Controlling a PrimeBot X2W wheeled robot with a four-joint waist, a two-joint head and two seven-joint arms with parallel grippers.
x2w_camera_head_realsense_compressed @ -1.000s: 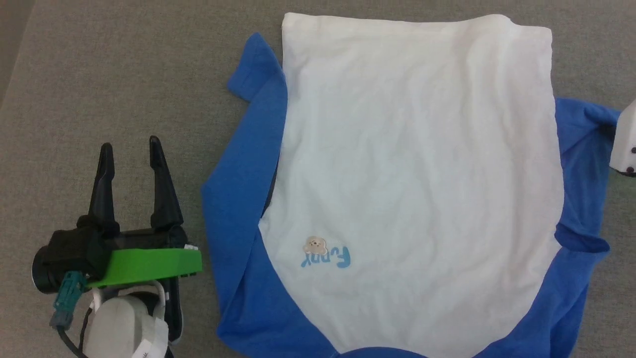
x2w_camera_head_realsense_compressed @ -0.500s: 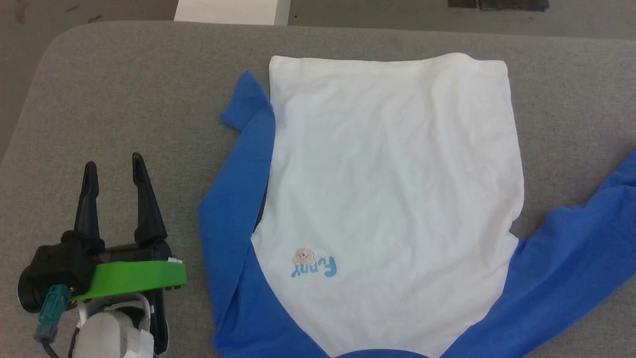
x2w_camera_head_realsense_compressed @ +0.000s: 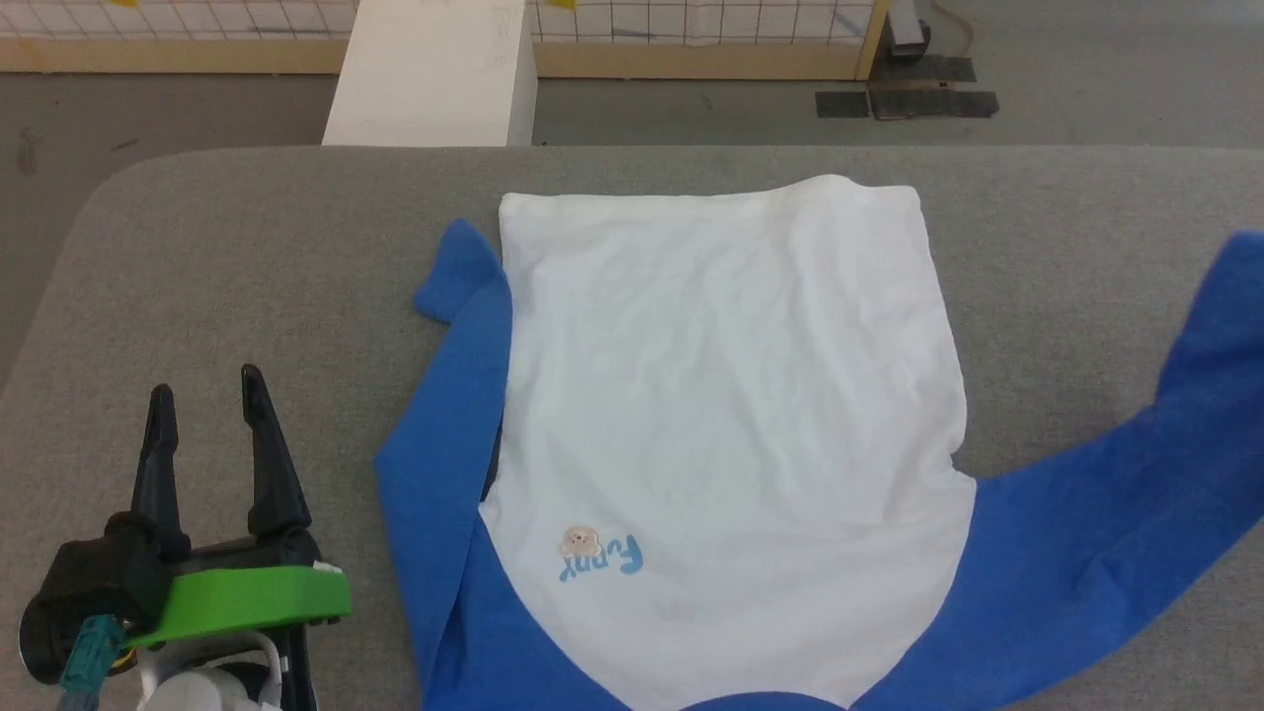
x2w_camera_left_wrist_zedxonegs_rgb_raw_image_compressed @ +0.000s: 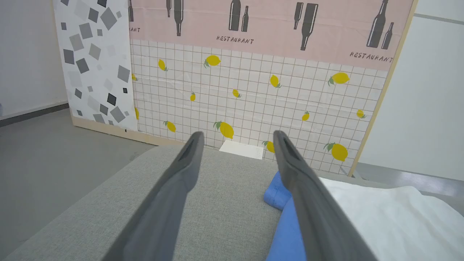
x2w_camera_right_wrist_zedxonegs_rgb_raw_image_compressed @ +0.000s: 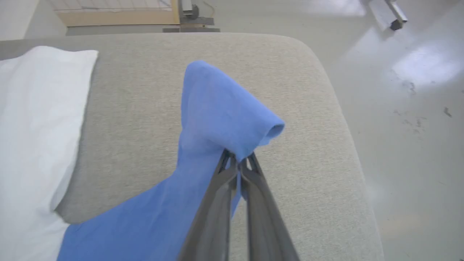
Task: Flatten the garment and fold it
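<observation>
Right wrist view: the right gripper (x2w_camera_right_wrist_zedxonegs_rgb_raw_image_compressed: 238, 162) is seen fully closed, its two fingers pinched on the cuff end of the blue right sleeve (x2w_camera_right_wrist_zedxonegs_rgb_raw_image_compressed: 221, 116) of the garment (x2w_camera_right_wrist_zedxonegs_rgb_raw_image_compressed: 32, 108). The sleeve is held up off the table (x2w_camera_right_wrist_zedxonegs_rgb_raw_image_compressed: 308, 90), so that the cloth peaks above the fingertips and slopes down leftward to the white body. This grip is placed toward the right end of the table, with pale floor (x2w_camera_right_wrist_zedxonegs_rgb_raw_image_compressed: 398, 108) beyond the edge. In the head view the same sleeve is drawn out to the right and far, running off the picture's right edge. The white body is laid front up in the middle of the table, hem at the far side and collar at the near side. A small tan bear (x2w_camera_head_realsense_compressed: 580, 541) and light-blue lettering (x2w_camera_head_realsense_compressed: 614, 559) are noted on the near-left chest. The left sleeve (x2w_camera_head_realsense_compressed: 434, 474) is folded along the body's left side, its cuff projecting at the far left. The left gripper (x2w_camera_head_realsense_compressed: 205, 382) is found at the near left over bare table, fingers spread wide with nothing between them, just left of the folded sleeve and apart from it. Beyond the far edge a white box (x2w_camera_head_realsense_compressed: 434, 69) is recorded, and behind it a lemon-patterned wall panel (x2w_camera_left_wrist_zedxonegs_rgb_raw_image_compressed: 253, 98).
</observation>
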